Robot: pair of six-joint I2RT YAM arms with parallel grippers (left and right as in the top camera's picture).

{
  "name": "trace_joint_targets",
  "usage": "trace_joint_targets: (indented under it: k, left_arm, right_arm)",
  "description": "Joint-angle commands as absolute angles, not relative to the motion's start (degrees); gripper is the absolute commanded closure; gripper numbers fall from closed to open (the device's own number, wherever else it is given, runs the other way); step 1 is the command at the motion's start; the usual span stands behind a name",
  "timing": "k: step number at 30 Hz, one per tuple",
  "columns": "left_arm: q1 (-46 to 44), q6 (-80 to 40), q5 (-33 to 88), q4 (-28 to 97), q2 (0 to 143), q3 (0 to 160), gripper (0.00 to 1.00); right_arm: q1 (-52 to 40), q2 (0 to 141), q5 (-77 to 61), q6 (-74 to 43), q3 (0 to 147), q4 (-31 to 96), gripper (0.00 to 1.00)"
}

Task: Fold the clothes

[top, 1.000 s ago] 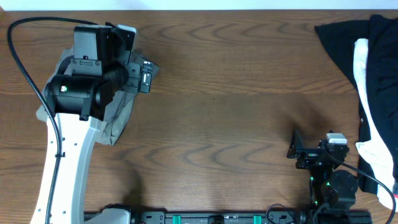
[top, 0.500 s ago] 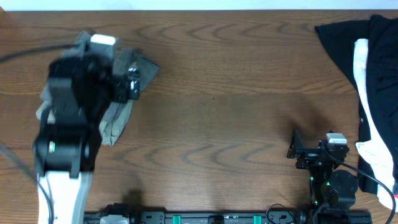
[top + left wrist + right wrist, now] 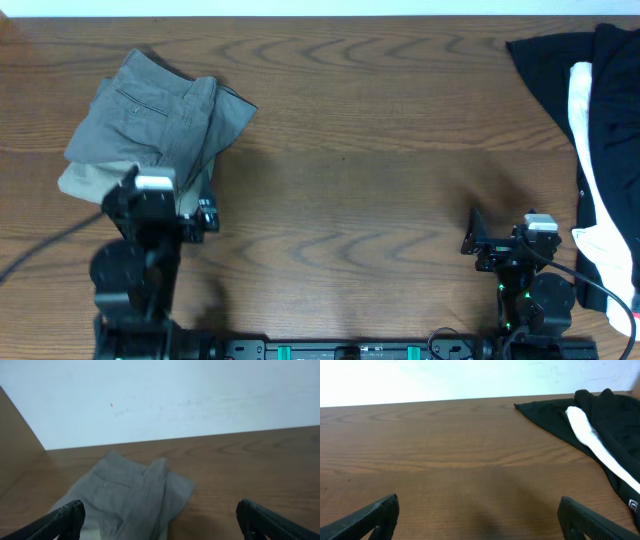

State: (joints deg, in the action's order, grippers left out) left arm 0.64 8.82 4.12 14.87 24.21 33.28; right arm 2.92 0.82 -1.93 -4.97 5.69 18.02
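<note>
Left fingers [image 3: 62, 519]: mine, spread as wide as they go, with nothing held. They sit high over the worktop [image 3: 380, 150] at the near edge of the grey shorts.
Right fingers [image 3: 375, 512]: also wide open and empty, near the front edge on the right, with bare wood ahead of them.
Grey shorts [image 3: 150, 110]: bunched in a rough fold at the far left of the worktop, with a pocket seam facing up and one corner poking out to the right. From my left wrist they lie straight ahead [image 3: 130, 495].
Khaki piece [image 3: 85, 178]: peeks out under the front left edge of the grey shorts, touching them.
Black clothes [image 3: 600, 100]: heaped at the right edge, far side, well apart from both sets of fingers.
White piece [image 3: 590, 150]: a strip lying on the black clothes and running front to back. From my right wrist it shows at the far right [image 3: 590, 435].
</note>
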Motion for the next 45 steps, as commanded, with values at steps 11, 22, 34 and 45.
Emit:
trace_joint_targets:
  k: [11,22,34,45]
  left_arm:
    - [1.0,7.8,5.1,14.0,2.5,19.6,0.02]
    - [0.8,7.9,5.1,11.9,0.1,10.5,0.02]
    - [0.8,7.9,5.1,3.4,0.1,0.3,0.02]
    - [0.8,7.9,5.1,3.4,0.2,0.3,0.02]
  right_arm:
    - [2.2,0.4,-2.4,-4.6,5.5,17.8,0.01]
    - [2.2,0.4,-2.4,-4.6,5.5,17.8,0.01]
    - [2.2,0.4,-2.4,-4.6,5.5,17.8,0.01]
    - [2.2,0.4,-2.4,-4.6,5.5,17.8,0.01]
